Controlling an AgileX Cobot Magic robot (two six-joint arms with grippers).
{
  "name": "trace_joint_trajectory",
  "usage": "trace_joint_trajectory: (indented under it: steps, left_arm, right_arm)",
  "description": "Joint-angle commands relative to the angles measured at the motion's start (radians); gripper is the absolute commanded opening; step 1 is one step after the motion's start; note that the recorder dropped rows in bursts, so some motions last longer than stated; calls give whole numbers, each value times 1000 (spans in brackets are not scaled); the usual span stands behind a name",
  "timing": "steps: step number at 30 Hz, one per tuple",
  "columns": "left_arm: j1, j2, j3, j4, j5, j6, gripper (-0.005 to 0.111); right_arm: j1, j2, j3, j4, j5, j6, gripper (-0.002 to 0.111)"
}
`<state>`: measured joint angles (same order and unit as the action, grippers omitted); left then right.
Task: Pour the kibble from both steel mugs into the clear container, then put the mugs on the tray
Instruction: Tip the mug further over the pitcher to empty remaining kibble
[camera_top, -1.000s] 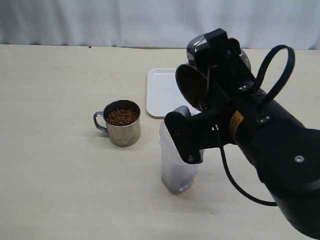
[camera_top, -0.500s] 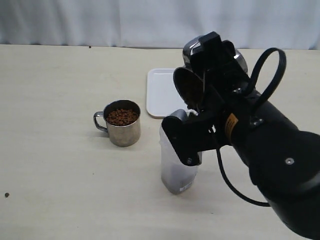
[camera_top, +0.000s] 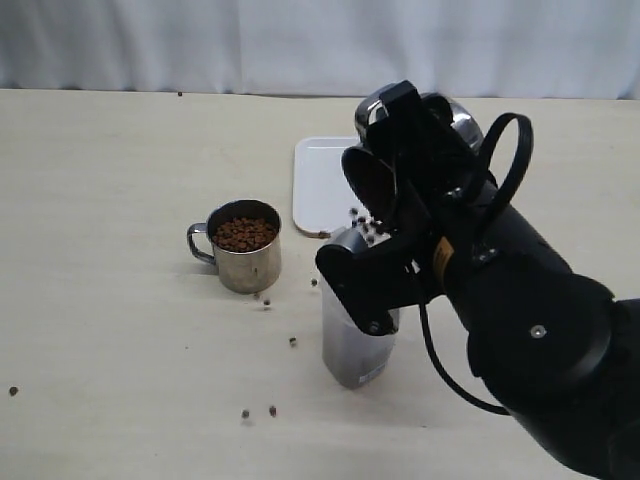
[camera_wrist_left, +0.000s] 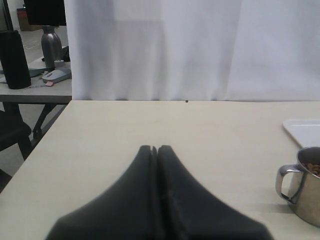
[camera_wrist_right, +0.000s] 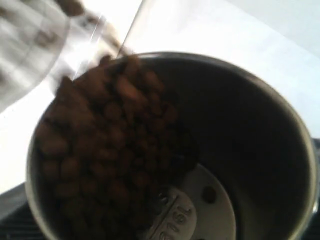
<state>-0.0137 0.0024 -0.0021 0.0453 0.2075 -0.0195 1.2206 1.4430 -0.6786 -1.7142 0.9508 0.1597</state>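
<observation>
**Kibble tipping toward the clear container, some of it loose on the tabletop**

Nearest to me, a few stray pieces of the kibble (camera_top: 272, 410), small round dark-brown dry pellets, lie scattered on the pale beige tabletop (camera_top: 120, 330). They sit in front of and to the left of the clear container (camera_top: 352, 350), a tall translucent plastic canister with a small label low down. It stands upright, its upper part hidden behind the black right arm. Above its rim the right end effector (camera_top: 398, 140) is clamped on the tilted mug (camera_top: 368, 180), a short shiny stainless-steel cylinder tipped so its dark mouth faces left and down. Several pellets hang in the air between mouth and rim. Seen from the right wrist, the load is heaped toward one side of that mug's rim, with part of the steel bottom bare.

A little farther back, left of the container and apart from it, is the standing mug (camera_top: 245, 262), an upright steel twin with a thin loop handle on its left, filled with pellets nearly to the brim. The left end effector (camera_wrist_left: 157, 150) hangs over bare tabletop, its two black fingers pressed together on nothing.

Farthest lies the tray (camera_top: 318, 185), flat white rectangular plastic with a low rim, and behind it a white curtain (camera_top: 200, 45)
</observation>
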Motion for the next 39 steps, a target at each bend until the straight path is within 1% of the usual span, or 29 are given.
trace_joint_trajectory:
  steps: [1, 23, 24, 25, 29, 33, 37, 39]
  left_arm:
    - [1, -2, 2, -2, -11, -3, 0]
    - [1, -2, 2, -2, -11, -3, 0]
    - [1, -2, 2, -2, -11, -3, 0]
    - [1, -2, 2, -2, -11, -3, 0]
    - [1, -2, 2, -2, -11, -3, 0]
    - [1, -2, 2, -2, -11, -3, 0]
    - [1, -2, 2, -2, -11, -3, 0]
    - [1, -2, 2, -2, -11, -3, 0]
  right_arm:
    - [3, -3, -6, -27, 57, -26, 5]
    - [3, -3, -6, 86, 67, -35, 5]
    - [20, -3, -6, 88, 69, -35, 5]
    - [48, -3, -6, 76, 71, -35, 5]
    - [81, -3, -6, 60, 77, -40, 5]
    - [81, -3, -6, 58, 128, -40, 5]
    - [81, -3, -6, 49, 126, -44, 5]
    - [81, -3, -6, 14, 126, -50, 5]
